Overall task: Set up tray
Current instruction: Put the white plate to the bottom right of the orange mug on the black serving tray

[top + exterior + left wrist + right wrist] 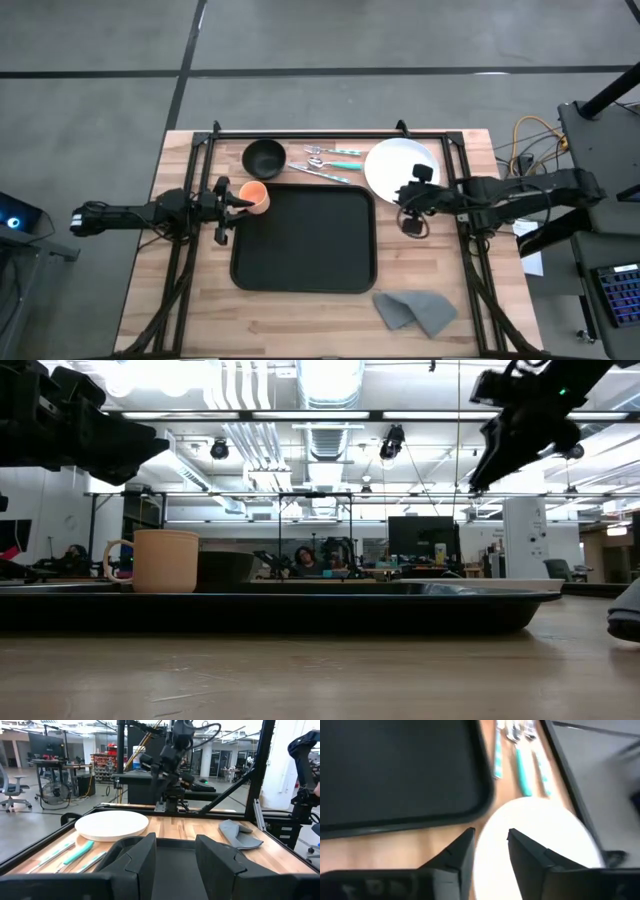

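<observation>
Black tray [304, 238] flat at table centre, bare inside but for the orange cup. White plate [400, 167] just beyond tray's far right corner; right gripper [409, 199] above plate's near edge, fingers [461, 851] apart, holding nothing. Grey cloth [416, 311] near tray's near right corner. Black bowl [264, 157] beyond tray's far left corner. Orange cup [255, 196] at tray's far left corner, beside left gripper [232, 201], fingers [137, 857] spread, empty. Teal-handled cutlery [330, 160] between bowl and plate.

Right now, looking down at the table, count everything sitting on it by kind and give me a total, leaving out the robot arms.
Tray: 1
Plate, white: 1
Bowl, black: 1
Cup, orange, on the tray's corner: 1
Cloth, grey: 1
Utensils, teal-handled: 3 in the wrist views, though they overlap from above
Total: 8
</observation>
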Action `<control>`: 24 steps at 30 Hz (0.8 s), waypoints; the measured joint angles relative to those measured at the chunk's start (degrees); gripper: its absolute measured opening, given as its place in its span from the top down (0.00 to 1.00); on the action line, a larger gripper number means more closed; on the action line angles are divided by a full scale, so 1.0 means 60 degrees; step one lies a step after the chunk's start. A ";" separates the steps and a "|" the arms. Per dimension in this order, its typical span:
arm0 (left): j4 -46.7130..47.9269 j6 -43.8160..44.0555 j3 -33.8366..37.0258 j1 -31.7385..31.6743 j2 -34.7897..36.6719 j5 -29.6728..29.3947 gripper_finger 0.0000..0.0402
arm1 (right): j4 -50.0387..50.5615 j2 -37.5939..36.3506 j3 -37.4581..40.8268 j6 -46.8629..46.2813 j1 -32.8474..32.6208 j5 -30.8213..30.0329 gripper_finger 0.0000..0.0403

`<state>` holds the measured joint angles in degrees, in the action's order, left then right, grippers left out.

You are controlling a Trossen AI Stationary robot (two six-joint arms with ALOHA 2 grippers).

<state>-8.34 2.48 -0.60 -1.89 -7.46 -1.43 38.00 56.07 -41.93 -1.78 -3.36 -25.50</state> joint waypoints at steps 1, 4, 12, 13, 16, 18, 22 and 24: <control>0.0000 0.0000 0.0000 0.0000 -0.0002 0.0000 0.71 | -0.0008 0.0187 -0.0038 0.0021 0.0012 -0.0219 0.69; 0.0000 0.0000 0.0000 0.0000 0.0000 0.0000 0.71 | 0.0121 0.0735 -0.0194 0.0072 0.0011 -0.0559 0.63; -0.0004 0.0002 0.0000 0.0000 -0.0022 -0.0004 0.71 | 0.0198 0.1311 -0.0428 -0.0229 0.0416 -0.0499 0.51; -0.0003 0.0000 0.0000 0.0000 -0.0022 -0.0004 0.71 | 0.0203 0.1312 -0.0420 -0.0254 0.0518 -0.0461 0.50; -0.0004 0.0002 0.0000 0.0000 -0.0022 -0.0004 0.71 | 0.0192 0.1301 -0.0254 -0.0243 0.0900 0.0011 0.47; -0.0002 0.0003 0.0000 0.0000 -0.0022 -0.0004 0.71 | 0.0145 0.1301 -0.0096 -0.0209 0.1159 0.0336 0.46; 0.0000 0.0004 0.0000 0.0000 -0.0022 -0.0004 0.71 | -0.0073 0.1301 0.0279 0.0047 0.1649 0.0961 0.45; 0.0000 0.0001 0.0000 0.0000 -0.0022 -0.0004 0.71 | -0.0148 0.1297 0.0398 0.0101 0.1815 0.1193 0.44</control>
<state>-8.34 2.49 -0.60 -1.89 -7.60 -1.45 37.12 63.86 -39.54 -1.18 7.53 -18.35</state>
